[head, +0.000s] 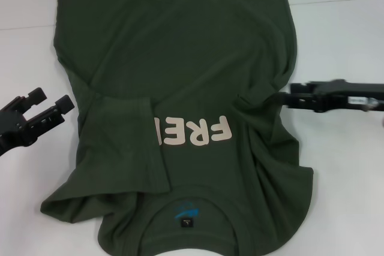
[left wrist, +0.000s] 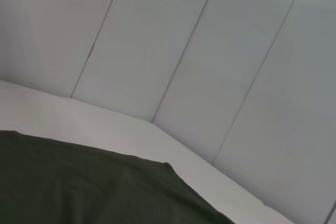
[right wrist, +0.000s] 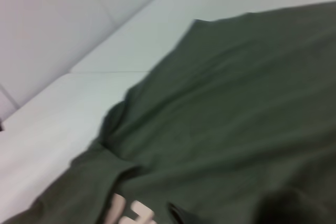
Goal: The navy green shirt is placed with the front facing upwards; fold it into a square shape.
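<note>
Folding the side panels looks underway: shirt [head: 180, 88] lies on the table [head: 342, 40], left side already turned inward over the lettering. Right gripper [head: 287, 98] is at the right edge, jaws opening. Left gripper [head: 51, 107] hovers alongside, spread, empty. Next: carry the right edge inward.

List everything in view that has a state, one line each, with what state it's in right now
navy green shirt: front up on the table, left side folded over the lettering, cloth bunched at the right edge.
left gripper: open, beside the shirt's left edge, holding nothing.
right gripper: at the bunched right edge of the shirt.
table: white, shirt lying on it.
</note>
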Robot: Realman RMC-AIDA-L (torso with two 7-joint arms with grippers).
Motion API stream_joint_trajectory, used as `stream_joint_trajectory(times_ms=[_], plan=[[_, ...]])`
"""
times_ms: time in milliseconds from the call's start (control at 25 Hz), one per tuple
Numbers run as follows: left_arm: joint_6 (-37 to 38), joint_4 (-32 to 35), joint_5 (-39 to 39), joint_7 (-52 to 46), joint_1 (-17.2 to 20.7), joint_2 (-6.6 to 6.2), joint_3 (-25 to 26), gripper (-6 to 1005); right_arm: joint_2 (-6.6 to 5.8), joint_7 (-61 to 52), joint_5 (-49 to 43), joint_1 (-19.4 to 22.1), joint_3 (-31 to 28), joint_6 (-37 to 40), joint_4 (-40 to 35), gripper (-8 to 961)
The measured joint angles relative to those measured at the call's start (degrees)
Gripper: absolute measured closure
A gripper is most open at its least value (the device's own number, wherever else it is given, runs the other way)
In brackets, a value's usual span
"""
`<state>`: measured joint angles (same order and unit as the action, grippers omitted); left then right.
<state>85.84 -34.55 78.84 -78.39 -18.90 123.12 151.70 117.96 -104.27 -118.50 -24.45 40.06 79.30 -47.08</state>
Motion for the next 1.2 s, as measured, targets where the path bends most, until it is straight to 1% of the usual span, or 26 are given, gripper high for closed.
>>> stream_joint_trajectory(times_ms=[120, 280, 520, 720, 1200], plan=[[0.21, 0.02, 0.13, 0.0, -0.01, 0.01, 0.0, 96, -0.94, -1.77, -0.28, 2.27, -1.22, 0.23, 0.06, 307], [0.31, 0.02, 0.27, 0.06, -0.29, 0.02, -0.25, 95, -1.5, -3.77, -0.8, 3.58, -1.59, 0.24, 0.73, 307], [0.33, -0.07, 0.27, 0.32, -0.54, 0.02, -0.42, 95, -0.71, -4.6, -1.27, 2.98, -1.13, 0.12, 1.73, 306], [0.38, -0.27, 0.28, 0.3, -0.66, -0.06, -0.44, 95, -0.7, -4.66, -1.53, 1.27, -0.83, 0.3, 4.36, 306], [0.39, -0.28, 0.32, 0.37, -0.93, -0.17, -0.53, 96, -0.61, -4.71, -2.62, -0.52, 0.31, 1.82, 5.54, 314]])
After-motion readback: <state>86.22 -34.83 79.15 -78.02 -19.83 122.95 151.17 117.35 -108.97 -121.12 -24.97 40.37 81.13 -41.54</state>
